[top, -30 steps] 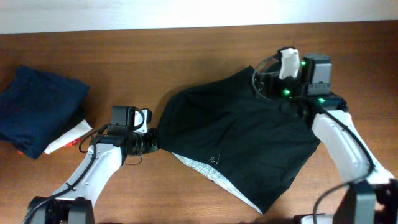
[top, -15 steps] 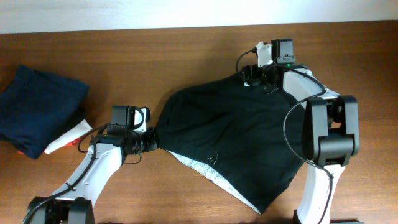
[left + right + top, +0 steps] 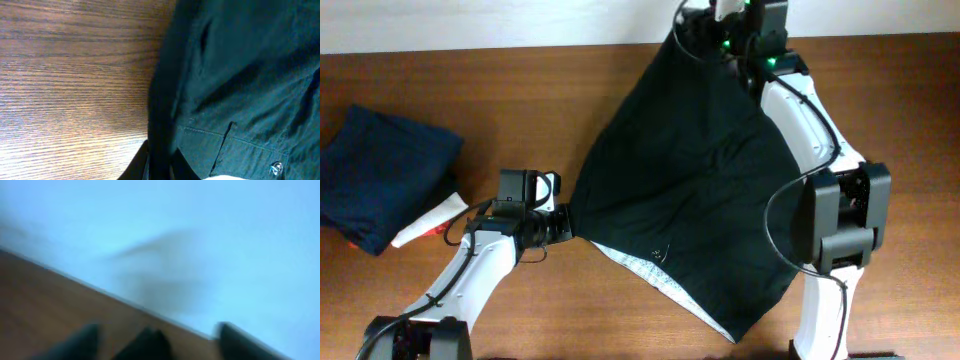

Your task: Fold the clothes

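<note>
**Black garment held at one corner, stretched across the tabletop**

At the far left I see a folded navy cloth (image 3: 382, 172) lying flat on the wooden tabletop (image 3: 520, 95). A white and red item (image 3: 428, 222) pokes out from under its near edge; I cannot tell what it is.

Next along, the left pincer (image 3: 566, 222) sits low at the tabletop. It is pressed together on the left corner of the black garment (image 3: 690, 190). In the left wrist view the dark hem runs straight down between the fingers, with bare wood beside it. A line of stitching and a small metal stud (image 3: 276, 166) show on the cloth.

The garment fills the middle of the overhead view. It spreads wide near me, where a strip of pale lining (image 3: 650, 272) shows along its lower left edge. It narrows to a point at the far edge of the tabletop.

At that point the right pincer (image 3: 688, 22) is open at the far corner, and the cloth is drawn taut up to it. The right arm reaches along the garment's right side. My right wrist view is blurred, showing only pale background, a band of wood and dark shapes.
</note>
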Controlling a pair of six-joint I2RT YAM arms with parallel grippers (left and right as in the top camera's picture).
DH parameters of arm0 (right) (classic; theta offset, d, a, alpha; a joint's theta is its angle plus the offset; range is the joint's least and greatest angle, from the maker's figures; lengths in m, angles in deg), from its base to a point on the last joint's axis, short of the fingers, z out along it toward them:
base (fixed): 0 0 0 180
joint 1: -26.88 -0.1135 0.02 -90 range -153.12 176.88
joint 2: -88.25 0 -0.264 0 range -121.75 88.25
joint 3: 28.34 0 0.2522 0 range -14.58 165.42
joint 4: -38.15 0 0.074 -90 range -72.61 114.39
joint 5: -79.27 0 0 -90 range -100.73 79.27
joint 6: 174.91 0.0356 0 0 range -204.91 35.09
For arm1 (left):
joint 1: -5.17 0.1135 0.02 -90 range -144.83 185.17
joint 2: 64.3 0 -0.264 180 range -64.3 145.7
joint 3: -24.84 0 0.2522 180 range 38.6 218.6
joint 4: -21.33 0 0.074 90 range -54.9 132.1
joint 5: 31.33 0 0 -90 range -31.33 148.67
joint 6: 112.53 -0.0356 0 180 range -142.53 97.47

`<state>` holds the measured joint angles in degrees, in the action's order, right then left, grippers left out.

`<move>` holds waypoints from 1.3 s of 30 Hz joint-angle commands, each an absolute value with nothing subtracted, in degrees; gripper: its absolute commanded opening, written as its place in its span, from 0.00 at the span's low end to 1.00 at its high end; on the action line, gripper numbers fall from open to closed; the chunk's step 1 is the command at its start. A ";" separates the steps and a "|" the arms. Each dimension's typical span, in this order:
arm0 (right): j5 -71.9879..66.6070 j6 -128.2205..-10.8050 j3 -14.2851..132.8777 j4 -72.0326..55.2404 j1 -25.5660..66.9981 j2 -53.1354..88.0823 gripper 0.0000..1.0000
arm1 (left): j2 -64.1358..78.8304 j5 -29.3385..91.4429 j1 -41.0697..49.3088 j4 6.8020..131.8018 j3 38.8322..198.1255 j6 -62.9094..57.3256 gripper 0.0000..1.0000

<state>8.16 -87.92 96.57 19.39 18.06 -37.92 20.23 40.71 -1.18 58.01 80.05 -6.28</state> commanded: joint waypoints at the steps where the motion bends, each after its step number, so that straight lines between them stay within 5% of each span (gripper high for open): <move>1: 6.11 -87.68 96.33 8.12 18.52 -37.46 0.99 | 19.69 41.15 -1.05 57.84 80.05 -6.78 0.15; 6: 1.23 -82.87 96.33 -20.32 30.58 -30.45 0.99 | 19.69 48.73 -1.05 51.67 80.10 -6.80 0.01; 15: 2.52 -79.63 95.85 -59.55 50.23 -26.54 0.99 | 22.13 61.08 7.50 38.08 96.62 -9.01 0.01; 16: 2.70 -80.22 95.83 -60.71 50.28 -26.54 0.99 | 23.53 59.53 8.46 38.58 98.39 -8.99 0.06; 17: 2.81 -80.16 95.83 -61.87 50.26 -26.54 0.99 | 25.48 56.49 9.18 40.24 100.58 -8.97 0.35; 18: 4.12 -80.18 95.83 -63.53 50.26 -26.54 0.99 | 27.29 53.22 9.35 43.13 102.35 -8.94 0.79; 19: 4.84 -80.24 95.50 -64.82 50.26 -26.54 0.99 | 28.67 50.50 9.22 47.70 103.18 -8.94 0.99; 25: 9.98 -84.73 88.18 -65.80 50.15 -26.54 0.99 | 28.91 43.45 8.96 75.52 103.18 -8.92 0.99; 29: 19.24 -87.96 70.94 -59.40 50.15 -25.79 0.99 | 28.91 38.46 8.92 96.57 103.03 -4.38 0.99; 34: 25.36 -87.89 57.36 -48.27 49.08 -24.52 0.99 | 28.84 35.73 4.87 97.33 98.22 -0.11 0.99; 39: 26.08 -81.60 51.74 -35.64 43.48 -24.52 0.89 | 28.67 35.95 -1.60 92.55 95.20 3.01 0.99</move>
<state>24.38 -85.53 53.89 -39.38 46.78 -25.77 28.93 36.95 0.24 93.81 95.79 0.50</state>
